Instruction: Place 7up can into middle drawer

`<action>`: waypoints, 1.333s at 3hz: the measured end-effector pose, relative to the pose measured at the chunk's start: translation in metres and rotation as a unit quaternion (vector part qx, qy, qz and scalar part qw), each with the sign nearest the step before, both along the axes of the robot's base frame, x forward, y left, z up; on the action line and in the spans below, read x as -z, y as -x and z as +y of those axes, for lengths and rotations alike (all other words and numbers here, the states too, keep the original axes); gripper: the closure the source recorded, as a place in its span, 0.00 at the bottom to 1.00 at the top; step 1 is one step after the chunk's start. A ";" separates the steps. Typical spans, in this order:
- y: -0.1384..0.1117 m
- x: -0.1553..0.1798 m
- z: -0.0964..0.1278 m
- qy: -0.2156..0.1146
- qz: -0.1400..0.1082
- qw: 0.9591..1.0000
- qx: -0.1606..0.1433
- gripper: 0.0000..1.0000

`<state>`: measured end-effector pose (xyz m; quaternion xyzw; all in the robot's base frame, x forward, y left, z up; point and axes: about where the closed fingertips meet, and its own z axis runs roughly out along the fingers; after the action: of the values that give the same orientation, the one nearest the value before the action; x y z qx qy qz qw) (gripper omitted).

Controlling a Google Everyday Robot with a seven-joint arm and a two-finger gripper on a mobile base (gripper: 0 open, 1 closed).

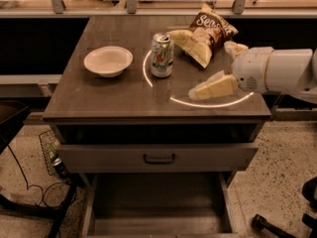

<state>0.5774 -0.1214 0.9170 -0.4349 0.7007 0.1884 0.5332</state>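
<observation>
The 7up can (pixel 162 55) stands upright on the tabletop (pixel 114 95), right of the white bowl. My gripper (pixel 210 69) reaches in from the right, over the table's right part. It sits to the right of the can and a little nearer the front, apart from it. It is open and empty, with one cream finger (pixel 214 87) pointing left towards the can. The middle drawer (pixel 153 202) is pulled out below the table's front, with a bare floor and low side walls.
A white bowl (pixel 108 61) sits at the table's left. A brown and yellow snack bag (pixel 205 33) lies behind the gripper. A drawer with a grey front and black handle (pixel 159 158) sits above the open drawer. A wire basket (pixel 52 152) stands on the floor at the left.
</observation>
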 end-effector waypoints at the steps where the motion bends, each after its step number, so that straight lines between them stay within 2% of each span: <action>1: -0.019 -0.011 0.002 -0.015 -0.035 0.999 0.023 0.00; 2: -0.019 -0.011 0.002 -0.015 -0.035 0.999 0.023 0.00; 3: -0.031 0.000 0.015 -0.039 -0.035 0.999 0.012 0.00; 4: -0.058 0.017 0.038 -0.086 -0.038 0.996 -0.006 0.00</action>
<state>0.6354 -0.0837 0.8996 -0.3987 0.6582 0.2346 0.5940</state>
